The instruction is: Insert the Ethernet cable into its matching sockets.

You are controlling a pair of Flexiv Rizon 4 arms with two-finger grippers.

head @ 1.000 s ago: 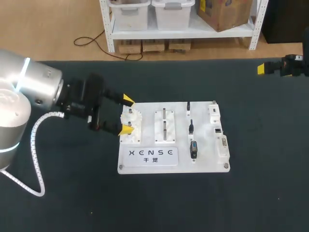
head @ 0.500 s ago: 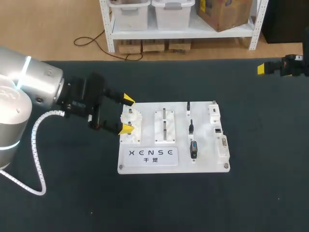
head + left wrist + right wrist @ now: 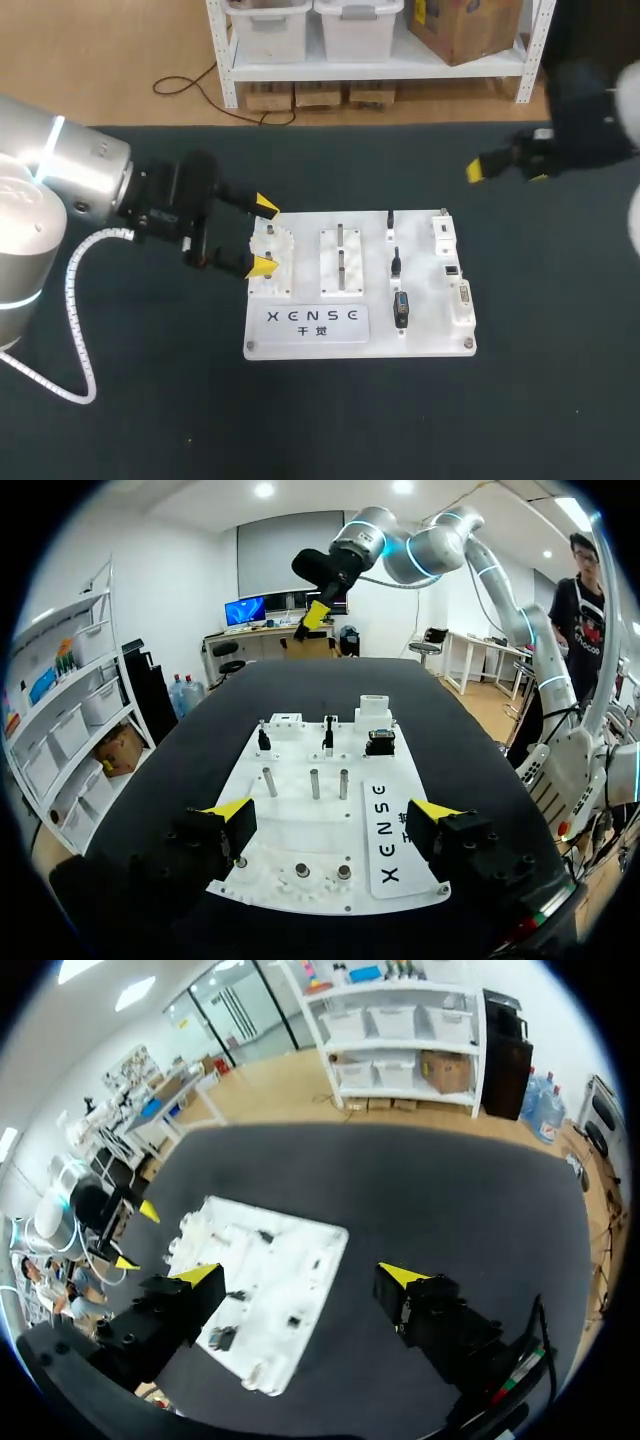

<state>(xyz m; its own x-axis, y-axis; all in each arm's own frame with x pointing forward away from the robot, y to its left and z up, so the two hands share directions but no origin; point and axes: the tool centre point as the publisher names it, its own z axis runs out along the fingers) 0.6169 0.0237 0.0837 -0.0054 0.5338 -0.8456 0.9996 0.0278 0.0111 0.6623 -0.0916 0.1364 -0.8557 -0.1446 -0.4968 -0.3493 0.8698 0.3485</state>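
Fingers of the left end effector (image 3: 263, 237) stand apart, empty, astride the board's (image 3: 420, 335) left edge. Black plugs (image 3: 397, 266), the Ethernet one presumably among them, lie lengthwise right of middle, toward the right end effector (image 3: 507, 170), which hovers open and empty past the far-right corner.

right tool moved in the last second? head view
Yes. The right tool has swung in leftward and a little nearer, closing on the far right corner of the board, which stayed put.
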